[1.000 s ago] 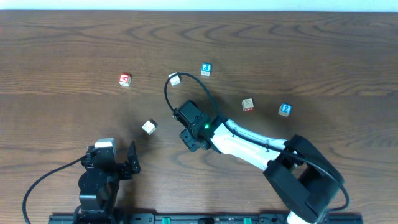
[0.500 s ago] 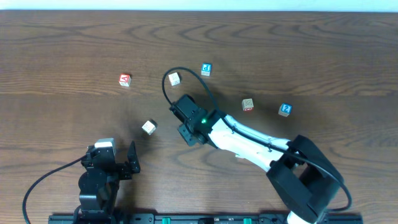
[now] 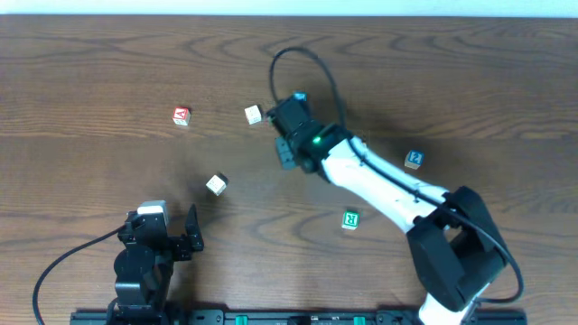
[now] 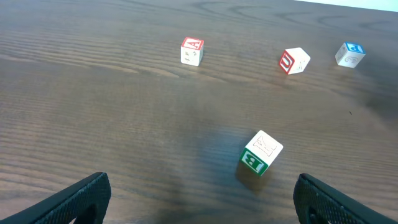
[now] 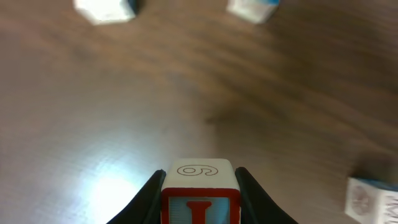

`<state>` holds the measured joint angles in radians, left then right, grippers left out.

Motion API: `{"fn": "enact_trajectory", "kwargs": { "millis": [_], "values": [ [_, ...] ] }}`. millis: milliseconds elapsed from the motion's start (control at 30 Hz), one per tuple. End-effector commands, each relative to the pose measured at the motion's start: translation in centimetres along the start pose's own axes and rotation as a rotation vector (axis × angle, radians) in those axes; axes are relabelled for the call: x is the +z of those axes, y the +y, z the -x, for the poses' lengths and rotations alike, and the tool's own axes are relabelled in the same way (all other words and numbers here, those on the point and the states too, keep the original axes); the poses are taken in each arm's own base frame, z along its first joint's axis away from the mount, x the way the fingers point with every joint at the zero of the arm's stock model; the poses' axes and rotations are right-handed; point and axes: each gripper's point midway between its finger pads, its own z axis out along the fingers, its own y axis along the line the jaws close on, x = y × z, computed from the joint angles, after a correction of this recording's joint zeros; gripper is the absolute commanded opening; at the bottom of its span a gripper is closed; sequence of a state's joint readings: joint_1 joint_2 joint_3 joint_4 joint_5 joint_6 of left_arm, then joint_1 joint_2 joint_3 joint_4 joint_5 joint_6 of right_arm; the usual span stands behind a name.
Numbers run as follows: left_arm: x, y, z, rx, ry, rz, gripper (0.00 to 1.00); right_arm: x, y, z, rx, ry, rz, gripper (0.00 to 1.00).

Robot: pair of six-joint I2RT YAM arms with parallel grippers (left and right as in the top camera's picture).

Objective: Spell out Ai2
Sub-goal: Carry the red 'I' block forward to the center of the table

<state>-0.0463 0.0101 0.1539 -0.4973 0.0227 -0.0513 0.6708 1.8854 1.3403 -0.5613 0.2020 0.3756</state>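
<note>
The red-framed "I" cube (image 5: pixel 200 205) is gripped between the fingers of the right claw (image 5: pixel 200 180), which is closed narrowly on two of its sides. A "6" is seen on the cube's top face. The cube appears to be held above the wooden table (image 3: pixel 108 63), whose surface is blurred beneath it. A white cube (image 5: pixel 102 9) is seen ahead of this claw to its left, and a blue cube (image 5: pixel 252 7) ahead to its right. Both are cut by the top edge of the wrist view. Off to the claw's right a further cube (image 5: pixel 373 199) is shown, too blurred to be read.

In the overhead view the "2" cube (image 3: pixel 414 160) is found well to the right of the right claw, just beside the arm. The "A" cube (image 3: pixel 181 116) is found well to the claw's left, beyond the white cube. A green cube (image 3: pixel 350 219) is seen behind the claw, also beside the arm.

The left claw (image 4: pixel 208 208) is spread wide, and nothing is held between its fingers. The "A" cube is placed far ahead of it, almost straight on. A green-and-white cube (image 4: pixel 261 152) is set near, ahead and slightly right. The white cube and the blue cube are seen farther ahead on the right.
</note>
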Motion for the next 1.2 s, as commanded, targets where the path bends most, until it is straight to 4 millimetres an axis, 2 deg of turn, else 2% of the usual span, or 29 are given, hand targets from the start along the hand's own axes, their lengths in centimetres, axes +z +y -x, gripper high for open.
{"fn": "enact_trajectory", "kwargs": {
  "millis": [0, 267, 400, 567, 667, 867, 1167],
  "values": [
    [0.2, 0.1, -0.5, 0.002, 0.010, 0.003, 0.95, -0.5, -1.5, 2.8, 0.091, -0.053, -0.017, 0.02],
    [0.2, 0.1, -0.5, 0.002, 0.010, 0.003, 0.95, -2.0, -2.1, 6.8, 0.135, -0.141, -0.002, 0.02],
    [0.2, 0.1, -0.5, 0.002, 0.010, 0.003, 0.95, -1.2, -1.8, 7.5, 0.160, -0.123, -0.007, 0.02],
    [0.2, 0.1, -0.5, 0.002, 0.009, 0.003, 0.95, 1.5, -0.9, 7.1, 0.202, 0.003, -0.008, 0.01],
    [0.2, 0.1, -0.5, 0.002, 0.010, 0.003, 0.95, 2.3, -0.7, 7.1, 0.195, 0.043, -0.025, 0.01],
    [0.2, 0.1, -0.5, 0.002, 0.009, 0.003, 0.95, 3.0, -1.5, 4.8, 0.269, 0.139, -0.060, 0.02],
    [0.2, 0.1, -0.5, 0.002, 0.010, 0.003, 0.95, 3.9, -0.5, 2.4, 0.280, 0.254, -0.005, 0.01]
  ]
}}
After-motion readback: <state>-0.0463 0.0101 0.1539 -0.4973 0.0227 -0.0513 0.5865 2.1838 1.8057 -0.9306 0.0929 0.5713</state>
